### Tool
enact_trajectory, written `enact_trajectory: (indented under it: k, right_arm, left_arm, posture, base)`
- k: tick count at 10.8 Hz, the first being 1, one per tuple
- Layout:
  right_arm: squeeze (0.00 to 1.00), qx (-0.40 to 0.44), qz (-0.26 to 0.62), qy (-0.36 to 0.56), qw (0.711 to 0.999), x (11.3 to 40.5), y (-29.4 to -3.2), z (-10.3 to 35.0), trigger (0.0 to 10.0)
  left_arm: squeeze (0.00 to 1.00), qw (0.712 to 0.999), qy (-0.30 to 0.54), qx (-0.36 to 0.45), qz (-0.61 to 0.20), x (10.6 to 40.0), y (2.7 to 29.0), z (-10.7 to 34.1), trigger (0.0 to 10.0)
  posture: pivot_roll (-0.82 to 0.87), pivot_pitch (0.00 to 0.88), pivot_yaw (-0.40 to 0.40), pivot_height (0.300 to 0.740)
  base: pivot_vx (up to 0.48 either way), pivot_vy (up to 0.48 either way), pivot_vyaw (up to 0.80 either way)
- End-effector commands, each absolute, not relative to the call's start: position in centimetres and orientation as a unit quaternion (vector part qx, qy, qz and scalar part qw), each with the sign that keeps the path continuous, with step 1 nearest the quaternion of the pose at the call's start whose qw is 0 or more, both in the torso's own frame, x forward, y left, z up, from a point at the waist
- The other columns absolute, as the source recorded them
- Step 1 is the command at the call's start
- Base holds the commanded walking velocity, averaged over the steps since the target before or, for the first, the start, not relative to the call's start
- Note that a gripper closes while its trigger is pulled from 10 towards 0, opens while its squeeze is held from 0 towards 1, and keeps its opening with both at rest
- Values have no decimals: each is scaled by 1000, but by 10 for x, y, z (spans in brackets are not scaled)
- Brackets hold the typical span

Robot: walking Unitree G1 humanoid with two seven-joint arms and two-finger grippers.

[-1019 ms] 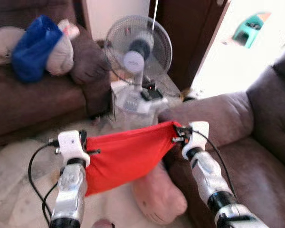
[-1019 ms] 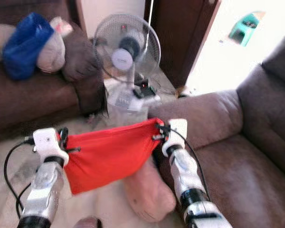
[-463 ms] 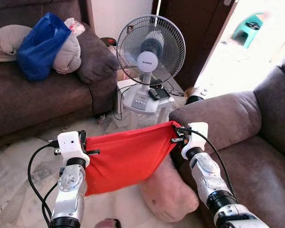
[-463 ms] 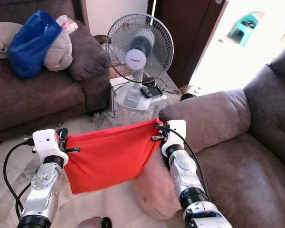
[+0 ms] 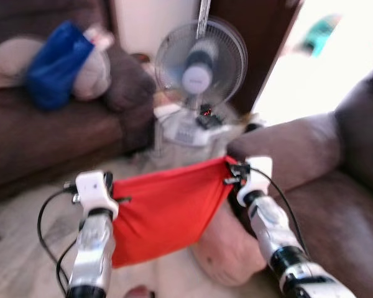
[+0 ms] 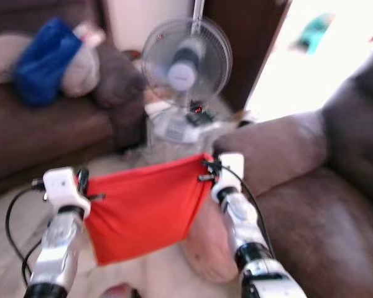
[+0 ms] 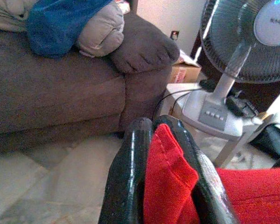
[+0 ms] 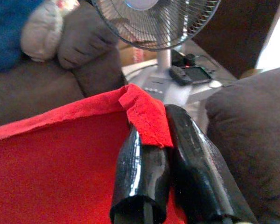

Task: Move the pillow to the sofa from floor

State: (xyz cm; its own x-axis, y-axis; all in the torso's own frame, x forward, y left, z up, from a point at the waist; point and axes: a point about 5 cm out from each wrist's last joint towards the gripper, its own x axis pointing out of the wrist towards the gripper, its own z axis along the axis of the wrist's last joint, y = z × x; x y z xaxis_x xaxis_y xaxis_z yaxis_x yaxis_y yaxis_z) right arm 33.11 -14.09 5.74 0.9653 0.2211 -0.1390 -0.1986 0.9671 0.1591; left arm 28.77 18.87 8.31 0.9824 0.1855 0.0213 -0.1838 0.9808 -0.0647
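Claws (image 7: 164,135) (image 8: 164,122) pinching red cover (image 5: 165,208), head views blurred.

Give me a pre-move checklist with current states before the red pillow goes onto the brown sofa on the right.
1. Left gripper clamped on a corner of the red fabric pillow: ok.
2. Right gripper clamped on the other corner: ok.
3. Pillow off the floor, stretched between both grippers: ok.
4. Brown sofa seat on the right free: ok.
5. Pink cushion below clear of the pillow: cannot tell.
6. Head views sharp: not ok, blurred.
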Motion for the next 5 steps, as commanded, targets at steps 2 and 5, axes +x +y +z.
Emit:
enact_trajectory:
  k: [2, 5]
  right_arm:
    - [0, 74, 73, 38, 994, 339, -156, 73, 10000]
    - [0, 77, 70, 48, 993, 339, -157, 71, 10000]
  left_arm:
    - [0, 992, -37, -27, 115, 286, 200, 91, 10000]
    - [0, 992, -36, -28, 116, 286, 200, 90, 10000]
  posture:
    - [137, 57, -105, 740]
    - [137, 59, -107, 740]
  base:
    - [0, 324, 0]
    - [0, 325, -250]
